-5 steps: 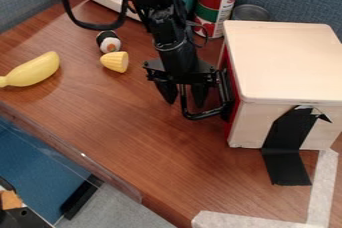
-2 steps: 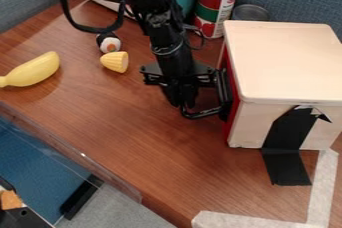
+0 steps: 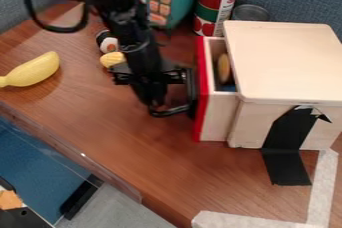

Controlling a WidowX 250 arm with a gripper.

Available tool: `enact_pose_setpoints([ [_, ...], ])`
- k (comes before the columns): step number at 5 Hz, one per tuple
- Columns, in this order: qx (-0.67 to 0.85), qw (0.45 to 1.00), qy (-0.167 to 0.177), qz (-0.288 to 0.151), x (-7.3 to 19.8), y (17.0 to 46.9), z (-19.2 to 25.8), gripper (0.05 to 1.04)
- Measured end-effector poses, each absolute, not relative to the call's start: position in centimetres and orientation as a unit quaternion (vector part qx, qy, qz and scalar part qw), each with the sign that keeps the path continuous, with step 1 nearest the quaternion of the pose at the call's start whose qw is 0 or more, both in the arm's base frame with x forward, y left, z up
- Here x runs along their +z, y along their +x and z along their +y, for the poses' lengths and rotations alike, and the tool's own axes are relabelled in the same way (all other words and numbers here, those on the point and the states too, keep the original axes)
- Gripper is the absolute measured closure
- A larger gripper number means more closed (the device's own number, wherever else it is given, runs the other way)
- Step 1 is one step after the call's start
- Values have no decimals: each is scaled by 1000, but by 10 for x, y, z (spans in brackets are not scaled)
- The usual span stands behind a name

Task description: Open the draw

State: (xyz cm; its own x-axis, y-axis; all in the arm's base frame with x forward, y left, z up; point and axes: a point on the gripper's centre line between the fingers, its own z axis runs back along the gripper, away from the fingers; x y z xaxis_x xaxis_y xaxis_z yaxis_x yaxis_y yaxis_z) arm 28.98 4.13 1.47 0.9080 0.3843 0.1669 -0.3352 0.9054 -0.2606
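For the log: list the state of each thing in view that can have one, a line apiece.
Drawer: partly open, pulled out of the box.
Wooden box: standing, top covered.
End effector: closed on the drawer's handle.
Black tape: stuck to the box, ragged at its upper end.
Red-and-green can: upright.
Yellow banana: lying down.
Round brown item: inside the drawer, partly hidden.

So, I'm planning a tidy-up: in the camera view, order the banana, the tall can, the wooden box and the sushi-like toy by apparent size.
Largest to smallest, by what shows:
Wooden box
Tall can
Banana
Sushi-like toy
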Motion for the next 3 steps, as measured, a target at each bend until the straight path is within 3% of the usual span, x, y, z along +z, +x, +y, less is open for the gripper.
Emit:
enact_pose_setpoints([
  [3, 216, 964, -124, -92, 13, 260, 82, 917],
])
